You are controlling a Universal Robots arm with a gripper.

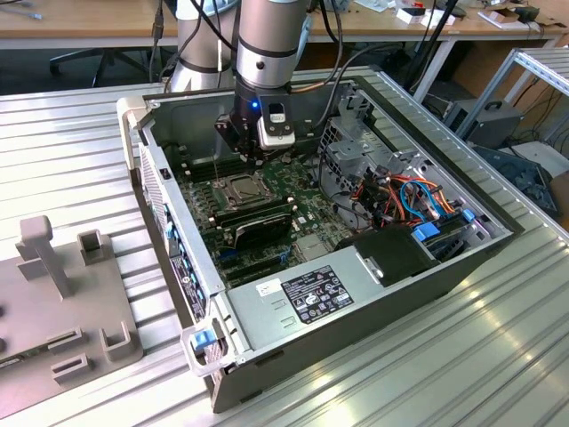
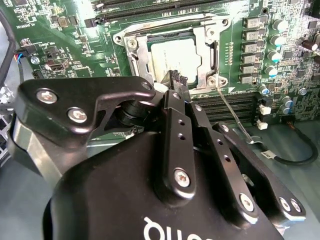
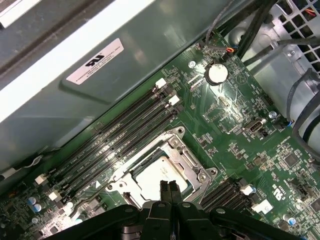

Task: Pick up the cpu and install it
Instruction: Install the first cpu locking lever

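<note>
Silver-grey, the cpu [image 3: 161, 176] lies in its socket frame [image 3: 196, 165] just below the fingers [image 3: 168, 192], which are pressed together, empty.

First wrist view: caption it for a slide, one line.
End effector poised with fingertips together over the cpu lying in the motherboard socket, beside the memory slots.

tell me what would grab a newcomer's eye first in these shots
Probably the open computer case lying on the ribbed metal table, its green motherboard exposed, with the arm reaching down into it. Next, in both wrist views, the cpu with its dull silver top sits inside the metal-framed socket. The gripper hangs just above the chip, fingertips drawn close together.
</note>
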